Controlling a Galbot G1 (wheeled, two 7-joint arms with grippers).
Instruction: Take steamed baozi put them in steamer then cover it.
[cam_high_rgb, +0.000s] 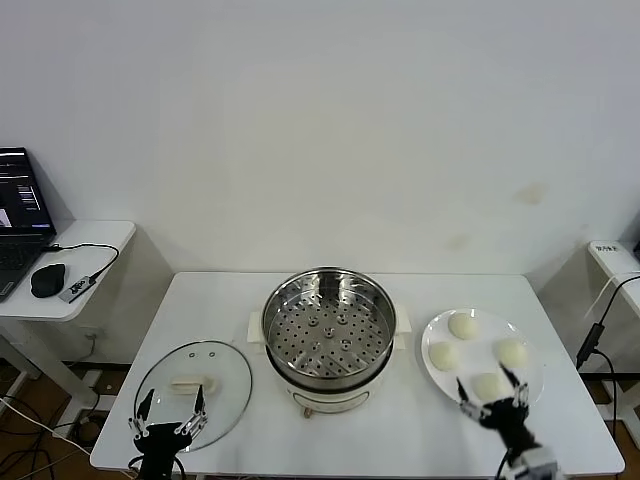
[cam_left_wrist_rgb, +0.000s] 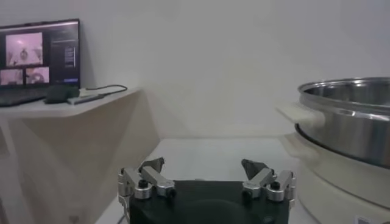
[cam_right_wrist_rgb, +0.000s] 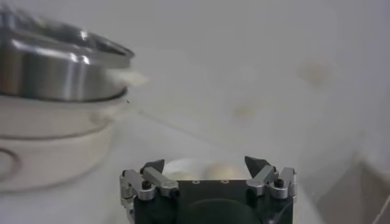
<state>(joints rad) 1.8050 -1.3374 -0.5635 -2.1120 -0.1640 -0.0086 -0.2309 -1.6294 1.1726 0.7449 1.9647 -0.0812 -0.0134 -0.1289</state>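
A: Hovering at the white table's front edge, right corner side: right gripper, jaws spread wide, nothing held. Just beyond it, flat white plate near the right edge with four round cream-white steamed buns.

B: Left gripper?

A: Front left corner, also spread and empty, over the near rim of the round clear glass lid with cream oblong handle, lying flat.

B: Steamer?

A: Shiny round steel steamer pot on white base, table centre, perforated tray bare, uncovered.
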